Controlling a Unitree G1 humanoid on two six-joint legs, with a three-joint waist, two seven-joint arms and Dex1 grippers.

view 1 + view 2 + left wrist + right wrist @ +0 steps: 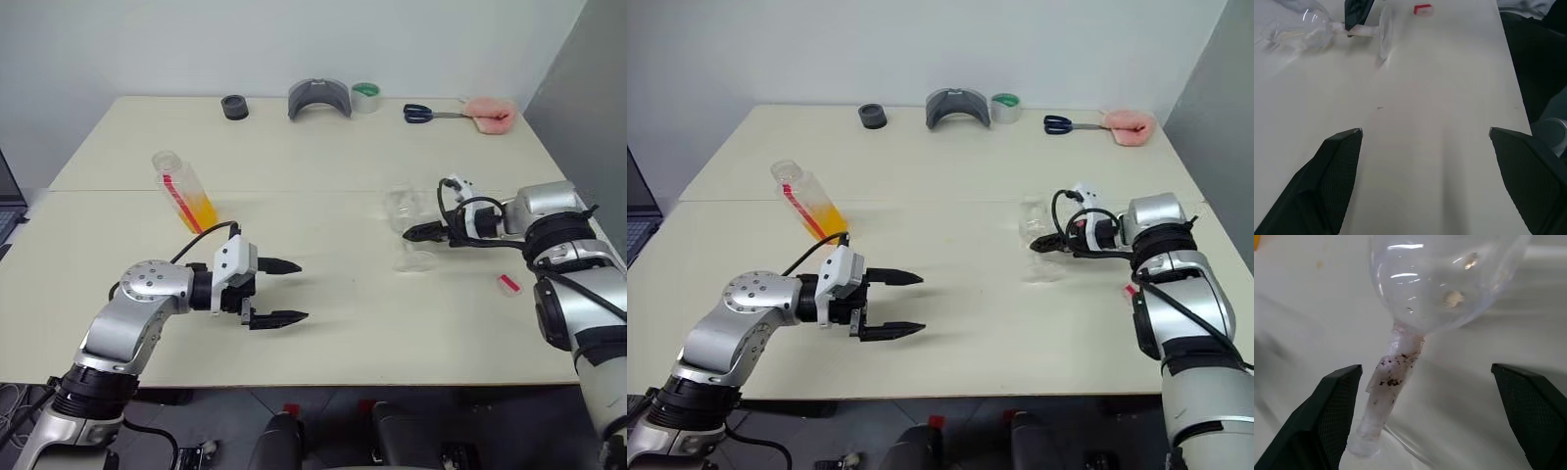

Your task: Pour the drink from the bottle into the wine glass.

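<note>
Head views: bottle [183, 192] stands tilted on the table [323, 323], left side, well behind the left gripper [282, 292], whose jaws gape wide, empty. Glass [409, 227] sits right of centre, right gripper [423, 233] at it.

Left wrist view: wide fingers [1334, 169], glass [1312, 30] well ahead.

Right wrist view: wide fingers [1332, 406] flank the glass stem [1388, 382] without contact.

On my worktop [323, 323] I count one bottle [183, 191], one wine glass [407, 227], and one small red cap [508, 284]. Along the far edge there are one black ring [234, 107], one grey curved holder [319, 98], one roll of tape [365, 96], one pair of scissors [426, 114] and one pink cloth [490, 114].
</note>
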